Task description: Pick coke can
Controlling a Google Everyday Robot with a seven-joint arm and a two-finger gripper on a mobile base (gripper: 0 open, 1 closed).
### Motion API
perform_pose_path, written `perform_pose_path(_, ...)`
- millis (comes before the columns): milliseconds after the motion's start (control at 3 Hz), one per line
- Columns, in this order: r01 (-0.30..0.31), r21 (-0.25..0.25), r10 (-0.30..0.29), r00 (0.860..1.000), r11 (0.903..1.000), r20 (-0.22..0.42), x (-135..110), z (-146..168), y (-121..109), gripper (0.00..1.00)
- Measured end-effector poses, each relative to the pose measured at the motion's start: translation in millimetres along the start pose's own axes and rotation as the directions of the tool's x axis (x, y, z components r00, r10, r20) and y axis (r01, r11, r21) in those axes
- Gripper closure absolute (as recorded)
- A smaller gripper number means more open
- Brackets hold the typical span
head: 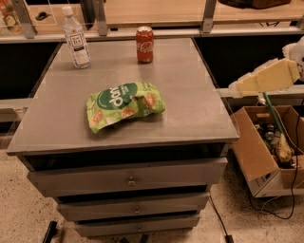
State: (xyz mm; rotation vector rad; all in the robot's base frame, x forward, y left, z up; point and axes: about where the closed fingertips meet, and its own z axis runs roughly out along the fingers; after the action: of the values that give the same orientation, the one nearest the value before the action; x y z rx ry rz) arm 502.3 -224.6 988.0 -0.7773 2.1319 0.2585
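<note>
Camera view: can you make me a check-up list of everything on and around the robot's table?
Surface: grey cabinet top, flat, with drawers underneath.
Job's things: coke can upright near the back edge, nothing touching it.
Clutter: clear bottle upright at the back left; green snack bag lying near the middle.
Grippers: gripper beyond the right edge of the top, well apart from the can.
Cables: black cable on the floor right of the cabinet.
Surroundings: open cardboard box with odds and ends on the floor at right; wooden shelf behind.
</note>
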Motion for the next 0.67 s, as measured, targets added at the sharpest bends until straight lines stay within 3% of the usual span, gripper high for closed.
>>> perform_pose_path(667,-0.016,0.003,0.016,1.000,0.9999,0.021,-2.6,1.9,-0.6,0.00)
